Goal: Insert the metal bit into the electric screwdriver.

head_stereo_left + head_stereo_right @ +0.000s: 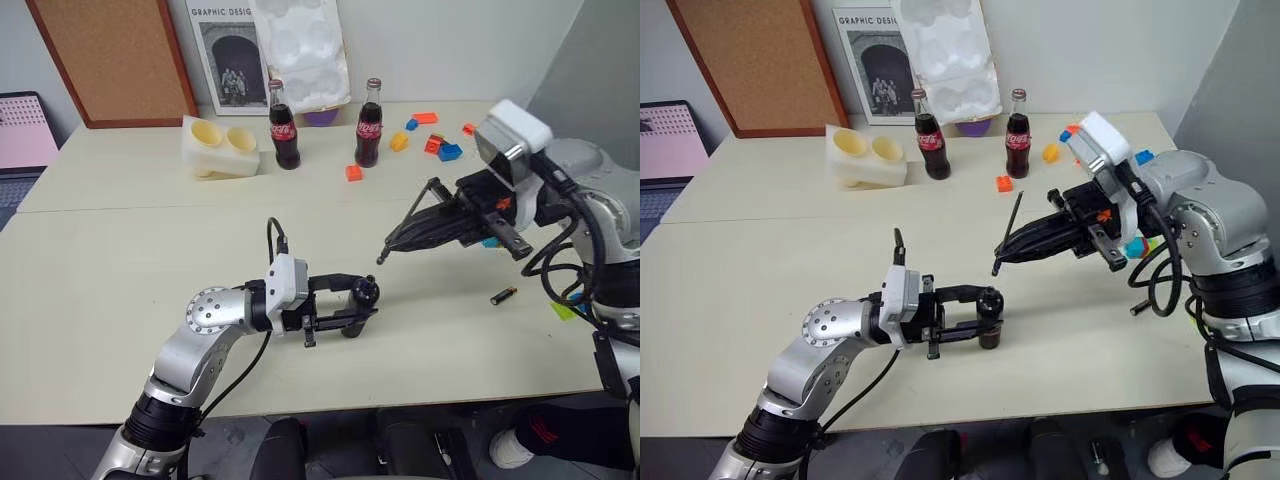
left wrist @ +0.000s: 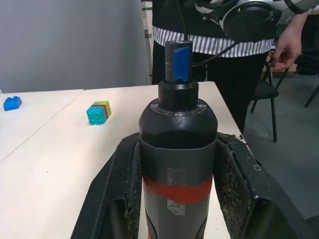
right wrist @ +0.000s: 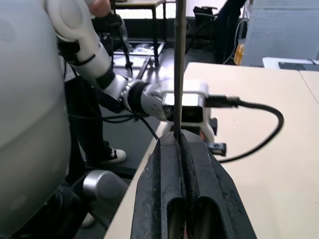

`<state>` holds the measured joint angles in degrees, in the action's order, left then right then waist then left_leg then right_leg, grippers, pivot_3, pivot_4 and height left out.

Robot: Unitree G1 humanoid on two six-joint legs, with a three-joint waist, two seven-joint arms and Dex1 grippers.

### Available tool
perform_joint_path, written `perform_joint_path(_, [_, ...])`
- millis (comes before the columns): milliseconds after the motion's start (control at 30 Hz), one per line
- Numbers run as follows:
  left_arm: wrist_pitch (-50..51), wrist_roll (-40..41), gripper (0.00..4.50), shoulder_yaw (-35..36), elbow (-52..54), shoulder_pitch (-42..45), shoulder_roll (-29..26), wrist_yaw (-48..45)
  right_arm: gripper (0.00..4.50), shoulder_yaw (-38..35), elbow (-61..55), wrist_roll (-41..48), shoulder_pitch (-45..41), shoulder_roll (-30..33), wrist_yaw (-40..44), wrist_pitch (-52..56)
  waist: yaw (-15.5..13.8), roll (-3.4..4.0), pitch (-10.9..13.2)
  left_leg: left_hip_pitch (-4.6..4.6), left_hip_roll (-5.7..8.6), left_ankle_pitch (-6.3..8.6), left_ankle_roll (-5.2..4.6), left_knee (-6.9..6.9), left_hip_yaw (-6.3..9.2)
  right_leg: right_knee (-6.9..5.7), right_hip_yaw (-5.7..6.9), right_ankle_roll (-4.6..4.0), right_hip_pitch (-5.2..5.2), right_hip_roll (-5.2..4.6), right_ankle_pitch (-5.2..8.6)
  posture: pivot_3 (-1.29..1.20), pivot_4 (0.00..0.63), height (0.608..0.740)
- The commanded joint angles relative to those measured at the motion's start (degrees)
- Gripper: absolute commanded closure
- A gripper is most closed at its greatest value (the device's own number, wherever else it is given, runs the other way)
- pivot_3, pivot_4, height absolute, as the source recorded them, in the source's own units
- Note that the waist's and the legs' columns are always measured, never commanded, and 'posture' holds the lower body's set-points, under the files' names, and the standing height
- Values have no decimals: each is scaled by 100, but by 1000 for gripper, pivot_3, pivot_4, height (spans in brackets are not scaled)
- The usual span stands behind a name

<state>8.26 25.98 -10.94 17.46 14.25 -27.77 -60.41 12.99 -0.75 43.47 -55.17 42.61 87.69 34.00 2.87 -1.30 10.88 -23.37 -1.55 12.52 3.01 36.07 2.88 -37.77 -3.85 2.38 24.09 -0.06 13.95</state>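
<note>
Over pale surface point(image 1: 120, 260): left gripper point(image 1: 362, 303) clenched on electric screwdriver point(image 2: 177, 164), right gripper point(image 1: 1002, 250) pinching metal bit point(image 1: 1014, 222), both close together.

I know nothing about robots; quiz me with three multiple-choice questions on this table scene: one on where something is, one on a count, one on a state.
1. Where does the small battery lie?
A. on the table by the right arm
B. between the bottles
C. in the left claw

2. How many cola bottles stand at the back?
A. one
B. two
C. four

3. What is the right claw doing?
A. hanging open
B. shut on the metal bit
C. gripping a bottle

Answers: 1 A, it rests on the table near that arm. 2 B, two stand side by side. 3 B, the thin rod is pinched between its fingers, while the left claw holds the electric screwdriver.
</note>
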Motion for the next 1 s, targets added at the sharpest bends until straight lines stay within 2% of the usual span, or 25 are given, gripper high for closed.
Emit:
perform_joint_path(33, [-55,-157,2856,-42,-7,-25,5,66,4500,187,60,-83,-235,26,481,-375,-1,0,0,0,0,0,0,0,0,-1,1,0,0,0,0,0,150,740])
perform_joint_path(433, [-24,-163,2856,-8,-4,-18,-7,168,4500,628,-96,164,-254,324,481,-456,-2,0,0,3,0,0,0,3,1,-10,1,0,0,0,-1,0,150,740])
perform_joint_path(667, [-42,-183,2856,-14,-55,22,-17,138,4500,311,-131,368,-382,190,481,-184,2,0,0,10,0,0,0,3,1,-18,-1,0,-2,1,-1,0,150,740])
perform_joint_path(1000, [-52,-206,2856,-9,-111,60,-31,117,4500,339,-316,338,-236,139,481,-97,2,0,0,14,-1,0,0,4,0,-20,-2,0,-4,2,-1,0,150,740])
